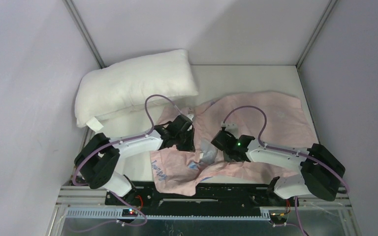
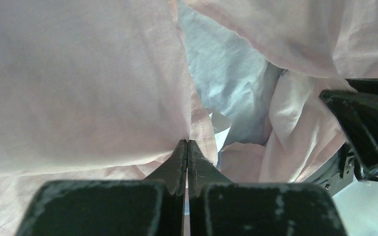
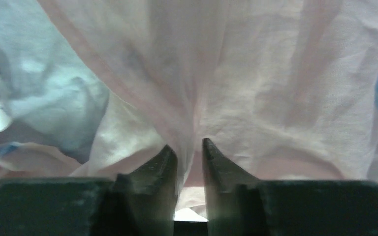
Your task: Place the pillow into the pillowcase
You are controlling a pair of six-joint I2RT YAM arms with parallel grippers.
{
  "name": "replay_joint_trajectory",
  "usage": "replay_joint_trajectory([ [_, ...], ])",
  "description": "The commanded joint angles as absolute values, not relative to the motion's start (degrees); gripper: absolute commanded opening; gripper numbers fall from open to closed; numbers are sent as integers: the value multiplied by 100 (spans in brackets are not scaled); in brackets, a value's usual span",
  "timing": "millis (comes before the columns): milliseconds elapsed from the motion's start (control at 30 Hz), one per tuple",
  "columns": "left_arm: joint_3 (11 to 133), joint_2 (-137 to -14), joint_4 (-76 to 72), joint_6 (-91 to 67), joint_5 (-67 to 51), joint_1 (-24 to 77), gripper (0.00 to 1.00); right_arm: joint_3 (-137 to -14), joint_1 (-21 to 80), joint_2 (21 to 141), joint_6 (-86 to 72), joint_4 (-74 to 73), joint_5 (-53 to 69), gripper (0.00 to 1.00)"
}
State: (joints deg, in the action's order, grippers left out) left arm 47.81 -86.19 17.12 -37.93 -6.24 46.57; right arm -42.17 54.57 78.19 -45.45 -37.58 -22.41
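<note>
Pink pillowcase (image 1: 275,113): left claw (image 2: 187,143) clamped on it, right claw (image 3: 189,145) seemingly nipping a fold; spread both, opening toward far-left pillow (image 1: 135,83).

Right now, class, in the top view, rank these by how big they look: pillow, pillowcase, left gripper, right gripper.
1. pillowcase, spread widest
2. pillow
3. left gripper and right gripper: they look alike and are partly hidden in fabric, so not ranked against each other.
</note>
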Motion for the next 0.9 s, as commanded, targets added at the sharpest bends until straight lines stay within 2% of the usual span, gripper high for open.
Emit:
replay_joint_trajectory([
  [0, 4713, -8544, 1587, -3800, -750, 4668, 0, -4533, 5533, 7490, -4434, -3419, -2350, 39],
  [100, 4651, -8509, 1583, -3844, -690, 4668, 0, -4871, 5537, 7330, -3828, -3202, -2452, 55],
  [200, 4632, -8415, 1652, -3902, -558, 4675, 3, -5228, 5515, 7460, -3118, -2827, -2371, 60],
  [467, 4760, -7635, 2001, -4060, -32, 4346, 32, -5625, 5087, 8459, -1881, -2025, -1095, 57],
  [700, 5497, -6890, 2437, -3756, 516, 3609, 48, -5634, 4907, 9154, -1766, -1641, -643, 57],
  [867, 7382, -7817, 2871, -3029, 1035, 3222, 80, -5630, 4803, 9572, -1833, -1455, -598, 46],
])
